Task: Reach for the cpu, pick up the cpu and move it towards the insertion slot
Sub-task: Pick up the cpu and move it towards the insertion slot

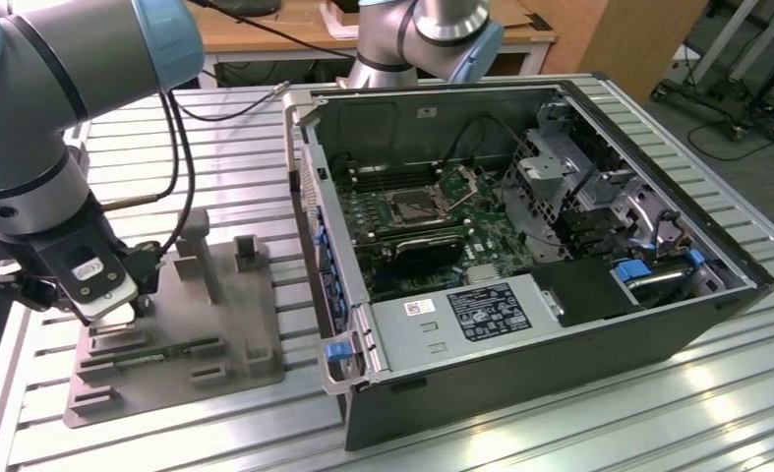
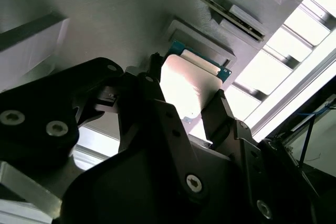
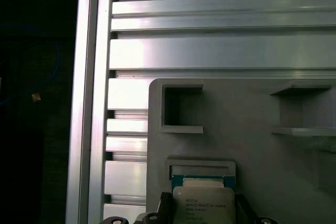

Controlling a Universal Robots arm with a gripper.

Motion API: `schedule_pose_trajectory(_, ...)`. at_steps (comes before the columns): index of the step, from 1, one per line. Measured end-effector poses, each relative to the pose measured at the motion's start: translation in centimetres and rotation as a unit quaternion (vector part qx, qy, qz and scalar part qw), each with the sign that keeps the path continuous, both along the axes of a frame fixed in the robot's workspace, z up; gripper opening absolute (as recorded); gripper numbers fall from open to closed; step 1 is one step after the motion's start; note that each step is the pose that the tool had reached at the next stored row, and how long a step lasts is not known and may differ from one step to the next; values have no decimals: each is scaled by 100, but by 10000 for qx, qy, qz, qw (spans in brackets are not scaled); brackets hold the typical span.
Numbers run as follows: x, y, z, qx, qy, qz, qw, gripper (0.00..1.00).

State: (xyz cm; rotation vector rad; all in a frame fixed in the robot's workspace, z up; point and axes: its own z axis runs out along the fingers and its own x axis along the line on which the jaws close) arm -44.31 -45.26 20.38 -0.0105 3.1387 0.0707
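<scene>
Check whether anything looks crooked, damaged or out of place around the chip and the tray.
Nothing stands out. The chip sits squarely in the gripper at its recess in the grey tray, and neither the chip nor the tray shows any visible damage.

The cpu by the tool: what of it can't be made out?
First wrist view: part of the cpu, cut off by the picture's edge.
Second wrist view: part of its top, covered by the tool's dark body.
Exterior view: the grey tray spot beneath the tool, covered by it.
</scene>
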Motion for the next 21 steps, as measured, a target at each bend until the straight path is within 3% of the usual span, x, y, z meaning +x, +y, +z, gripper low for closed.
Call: schedule_pose_trajectory(21, 0, 0, 98, 0, 0, -1, 10000, 55)
